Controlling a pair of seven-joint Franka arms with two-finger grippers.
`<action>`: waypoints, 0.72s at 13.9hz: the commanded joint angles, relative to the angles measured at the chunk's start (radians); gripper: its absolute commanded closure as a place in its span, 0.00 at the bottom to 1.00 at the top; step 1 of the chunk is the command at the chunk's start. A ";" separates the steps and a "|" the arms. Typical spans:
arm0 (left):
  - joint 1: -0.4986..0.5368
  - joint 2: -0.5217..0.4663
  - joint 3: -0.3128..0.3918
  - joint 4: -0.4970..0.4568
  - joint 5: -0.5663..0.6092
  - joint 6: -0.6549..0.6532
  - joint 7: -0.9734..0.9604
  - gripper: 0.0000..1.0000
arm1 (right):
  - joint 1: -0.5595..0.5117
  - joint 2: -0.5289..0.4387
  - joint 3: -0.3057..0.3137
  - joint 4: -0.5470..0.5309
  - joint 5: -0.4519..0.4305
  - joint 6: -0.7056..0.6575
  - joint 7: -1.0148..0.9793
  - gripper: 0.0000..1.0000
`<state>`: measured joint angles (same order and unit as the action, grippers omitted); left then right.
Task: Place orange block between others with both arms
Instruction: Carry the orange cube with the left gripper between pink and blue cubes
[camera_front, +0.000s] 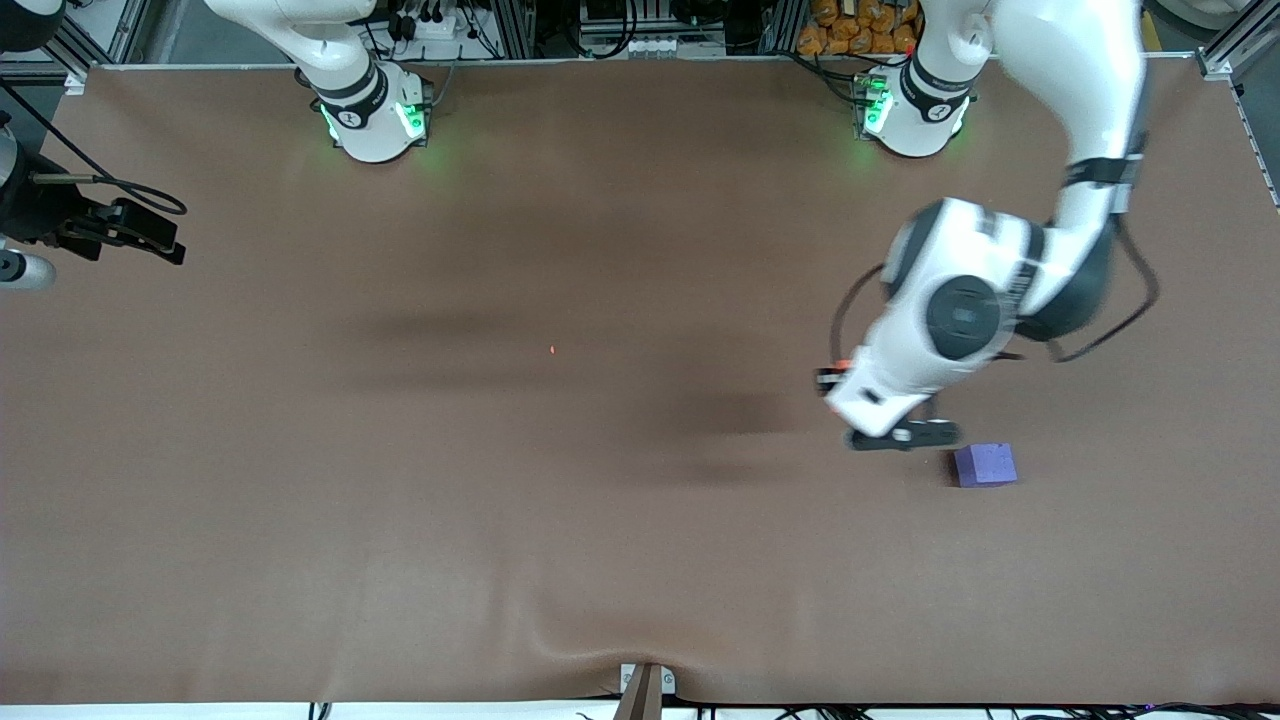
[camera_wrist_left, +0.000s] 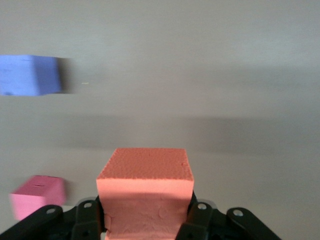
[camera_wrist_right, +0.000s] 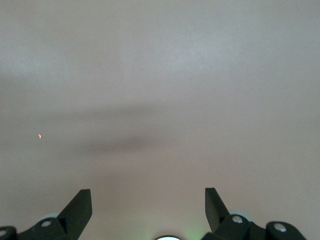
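Orange block (camera_wrist_left: 144, 192) clamped in left end effector (camera_wrist_left: 145, 220), right end effector (camera_wrist_right: 147, 202) open

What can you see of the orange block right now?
The orange block is a matte foam cube with a finely pitted top face and slightly rough front. It sits upright, clamped between the left gripper fingers, above the table near the purple-blue cube and the red-pink cube, touching neither.

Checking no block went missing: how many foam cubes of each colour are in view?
Orange foam cube, in the left claw: 1
Purple-blue foam cube: 1
Red-pink foam cube: 1
Total: 3
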<state>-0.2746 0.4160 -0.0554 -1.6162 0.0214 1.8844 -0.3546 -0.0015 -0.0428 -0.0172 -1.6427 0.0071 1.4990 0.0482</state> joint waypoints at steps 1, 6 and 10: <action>0.083 -0.098 -0.015 -0.143 0.017 0.025 0.087 1.00 | 0.005 -0.011 0.000 -0.012 -0.016 -0.010 -0.007 0.00; 0.276 -0.102 -0.021 -0.227 0.015 0.105 0.305 1.00 | 0.005 -0.011 0.000 -0.011 -0.016 -0.006 -0.008 0.00; 0.364 -0.077 -0.020 -0.345 0.015 0.327 0.425 1.00 | 0.006 -0.009 0.000 -0.012 -0.010 0.001 -0.008 0.00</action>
<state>0.0604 0.3506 -0.0587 -1.8845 0.0216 2.1087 0.0453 -0.0015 -0.0428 -0.0168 -1.6448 0.0071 1.4945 0.0482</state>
